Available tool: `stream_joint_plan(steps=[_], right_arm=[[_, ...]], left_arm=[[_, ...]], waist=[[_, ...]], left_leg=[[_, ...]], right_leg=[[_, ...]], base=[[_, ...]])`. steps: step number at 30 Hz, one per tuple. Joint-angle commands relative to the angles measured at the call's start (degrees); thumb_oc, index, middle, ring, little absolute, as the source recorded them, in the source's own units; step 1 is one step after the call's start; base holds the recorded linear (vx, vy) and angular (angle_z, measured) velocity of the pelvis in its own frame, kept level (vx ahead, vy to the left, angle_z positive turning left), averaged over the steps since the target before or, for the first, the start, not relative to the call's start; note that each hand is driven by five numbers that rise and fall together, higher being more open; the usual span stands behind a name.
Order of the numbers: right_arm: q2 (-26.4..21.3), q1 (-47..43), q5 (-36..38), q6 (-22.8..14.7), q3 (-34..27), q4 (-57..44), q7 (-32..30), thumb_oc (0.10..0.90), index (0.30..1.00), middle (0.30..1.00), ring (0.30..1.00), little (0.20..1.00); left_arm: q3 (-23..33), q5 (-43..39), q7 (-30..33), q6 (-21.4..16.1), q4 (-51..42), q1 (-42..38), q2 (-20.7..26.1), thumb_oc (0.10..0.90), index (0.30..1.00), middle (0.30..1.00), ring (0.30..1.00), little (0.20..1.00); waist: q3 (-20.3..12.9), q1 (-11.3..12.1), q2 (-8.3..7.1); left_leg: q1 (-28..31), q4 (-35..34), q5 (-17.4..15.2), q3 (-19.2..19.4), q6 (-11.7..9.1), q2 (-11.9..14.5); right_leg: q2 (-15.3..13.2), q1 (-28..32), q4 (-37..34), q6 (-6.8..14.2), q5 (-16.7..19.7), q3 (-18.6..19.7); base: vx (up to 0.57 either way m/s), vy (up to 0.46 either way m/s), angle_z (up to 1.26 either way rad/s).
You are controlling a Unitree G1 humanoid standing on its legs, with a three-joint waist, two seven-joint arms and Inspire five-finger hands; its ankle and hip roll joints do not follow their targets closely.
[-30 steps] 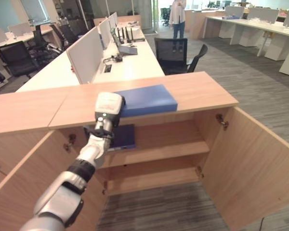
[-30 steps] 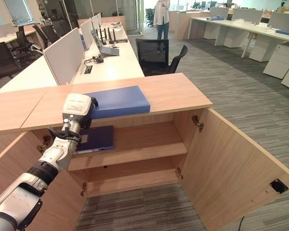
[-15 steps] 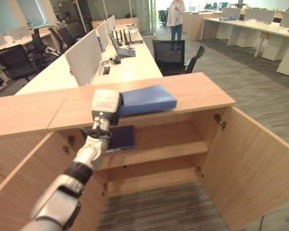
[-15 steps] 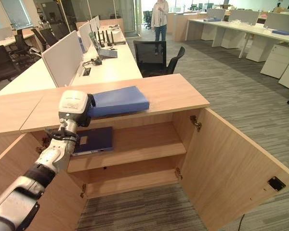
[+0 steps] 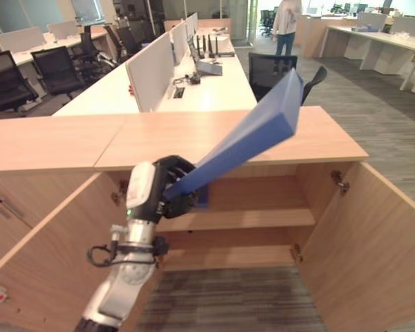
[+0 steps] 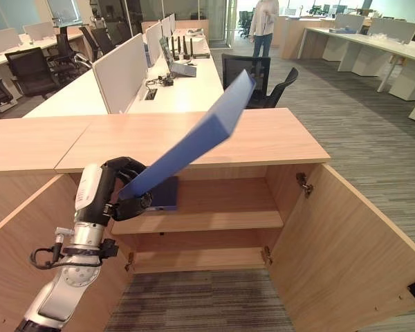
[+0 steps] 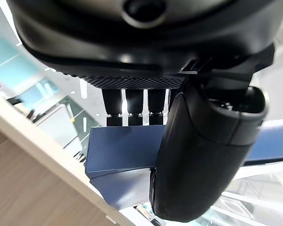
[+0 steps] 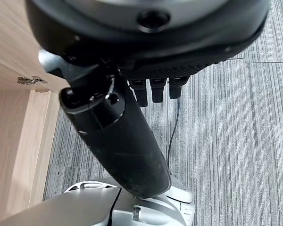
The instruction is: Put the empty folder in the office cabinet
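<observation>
While the left robot hand (image 5: 167, 181) curls its fingers and thumb round the lower end of the blue folder (image 5: 252, 131), the folder slants up and away over the open cabinet (image 5: 277, 142). Another dark folder (image 6: 164, 194) lies on the upper shelf (image 6: 214, 220). Over the carpet, the right robot hand (image 8: 151, 56) hangs relaxed, holding nothing.

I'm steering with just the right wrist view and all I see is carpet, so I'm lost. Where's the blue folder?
Observer: The left robot hand grips one end of the folder.
Operator: Is it lying flat?
Observer: No, it slants up, with its far end above the cabinet top.
Operator: Is the cabinet open?
Observer: Yes, and a second folder lies on its upper shelf.
</observation>
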Motion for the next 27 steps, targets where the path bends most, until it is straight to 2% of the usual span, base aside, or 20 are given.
stream_joint_plan(steps=[1, 4, 6, 7, 12, 19, 23, 27], right_arm=[[2.2, -6.0, 1.9, -2.7, 0.9, 1.3, 0.1, 0.800, 0.900, 0.900, 0.900, 0.900], [1.9, -6.6, 1.3, -2.5, 1.3, 1.3, 2.0, 0.800, 0.900, 0.900, 0.900, 0.900], [2.4, -7.2, 0.8, -2.1, 2.0, 2.0, 3.3, 0.800, 0.900, 0.900, 0.900, 0.900], [2.5, -7.5, 0.7, -2.1, 2.4, 2.3, 4.0, 0.800, 0.900, 0.900, 0.900, 0.900], [2.6, -7.1, 0.1, -2.2, 3.3, 3.1, 5.2, 0.800, 0.900, 0.900, 0.900, 0.900], [2.2, -6.7, 0.8, -2.9, 3.3, 2.7, 4.9, 0.800, 0.900, 0.900, 0.900, 0.900], [2.1, -6.6, 2.0, -3.4, 3.4, 2.2, 4.5, 0.800, 0.900, 0.900, 0.900, 0.900], [1.8, -6.9, 3.3, -3.7, 3.3, 0.8, 4.5, 0.800, 0.900, 0.900, 0.900, 0.900]], left_arm=[[-3.0, -12.8, -13.5, -2.8, -5.1, -1.1, 1.8, 0.400, 0.300, 0.300, 0.300, 0.300], [-3.8, -38.9, -23.9, -2.2, -11.2, 2.7, 3.1, 0.400, 0.300, 0.300, 0.300, 0.300], [-5.1, -50.6, -27.4, -0.5, -13.1, 4.8, 3.7, 0.400, 0.300, 0.300, 0.300, 0.300], [-6.1, -53.6, -28.5, 0.0, -13.9, 5.0, 4.1, 0.400, 0.300, 0.300, 0.300, 0.300], [-8.6, -60.5, -30.1, 1.2, -15.3, 5.2, 7.2, 0.400, 0.300, 0.300, 0.300, 0.300], [-9.9, -64.7, -30.1, 2.3, -14.3, 7.8, 7.5, 0.400, 0.300, 0.300, 0.300, 0.300], [-9.1, -62.5, -29.3, 2.7, -12.2, 10.2, 8.0, 0.400, 0.300, 0.300, 0.300, 0.300], [-7.7, -56.2, -28.7, 2.6, -10.0, 11.7, 9.4, 0.400, 0.300, 0.300, 0.300, 0.300]], waist=[[0.8, -0.8, -2.48], [0.9, -0.8, -1.94], [0.8, -0.7, -1.81], [0.8, -0.6, -1.78], [0.7, -0.3, -1.96], [0.9, 0.0, -2.04], [0.9, 0.3, -2.01], [0.9, 0.5, -1.92]], left_leg=[[-0.3, -0.1, -2.9, -3.2, -1.4, -1.2], [-0.2, -0.1, -2.9, -3.0, -1.3, -1.3], [-0.1, -0.1, -2.9, -2.9, -1.2, -1.3], [0.0, -0.1, -3.0, -2.8, -1.2, -1.3], [0.1, -0.1, -3.0, -2.8, -1.2, -1.3], [0.2, -0.1, -2.9, -2.9, -1.3, -1.3], [0.2, -0.1, -2.9, -3.0, -1.2, -1.3], [0.1, -0.1, -2.8, -3.1, -1.2, -1.3]], right_leg=[[-1.8, 3.5, 0.4, 5.6, -4.1, 0.7], [-2.0, 3.3, 0.4, 5.8, -3.8, 0.7], [-2.0, 3.4, 0.4, 5.7, -3.7, 0.8], [-2.1, 3.5, 0.4, 5.7, -3.7, 0.8], [-1.9, 3.8, 0.4, 5.7, -3.7, 1.1], [-1.9, 3.8, 0.4, 5.7, -3.8, 1.2], [-1.8, 3.9, 0.4, 5.6, -3.9, 1.2], [-1.8, 3.8, 0.4, 5.6, -3.9, 1.2]], base=[[0.00, 0.000, 0.00], [-0.01, 0.021, 0.00], [0.00, 0.011, -0.04], [0.00, 0.014, -0.12], [0.00, 0.002, -0.03], [0.00, 0.000, 0.00], [0.00, 0.000, 0.00], [0.00, 0.000, 0.00]])
